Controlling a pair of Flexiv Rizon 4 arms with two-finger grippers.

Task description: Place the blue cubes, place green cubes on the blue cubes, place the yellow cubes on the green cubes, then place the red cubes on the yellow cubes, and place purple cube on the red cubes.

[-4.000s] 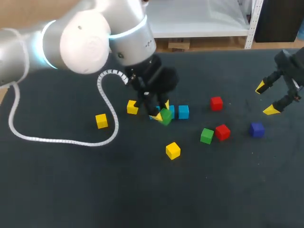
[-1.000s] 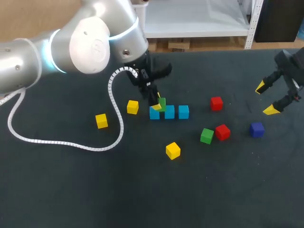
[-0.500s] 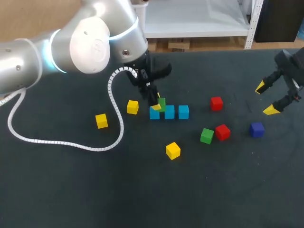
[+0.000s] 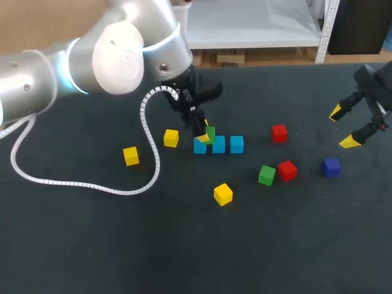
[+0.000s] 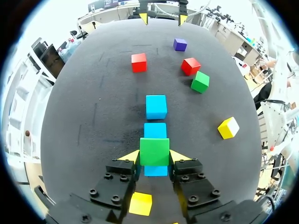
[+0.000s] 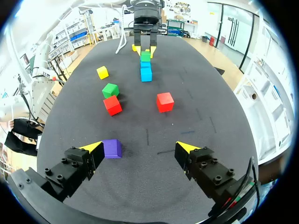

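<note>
Three blue cubes [image 4: 218,145] are lying in a row on the worktop [image 4: 92,245], so the base layer is judged complete. The left claw [image 5: 155,156] is grasping the first green cube [image 5: 154,150] and holding it over the seam between two blue cubes; whether it is resting on them cannot be told. The second green cube [image 4: 266,175], three yellow cubes [image 4: 223,194], two red cubes [image 4: 286,170] and the purple cube [image 4: 331,166] are lying loose, awaiting placement. The right claw [image 6: 138,148] is standing released near the purple cube. No container is showing.
</note>
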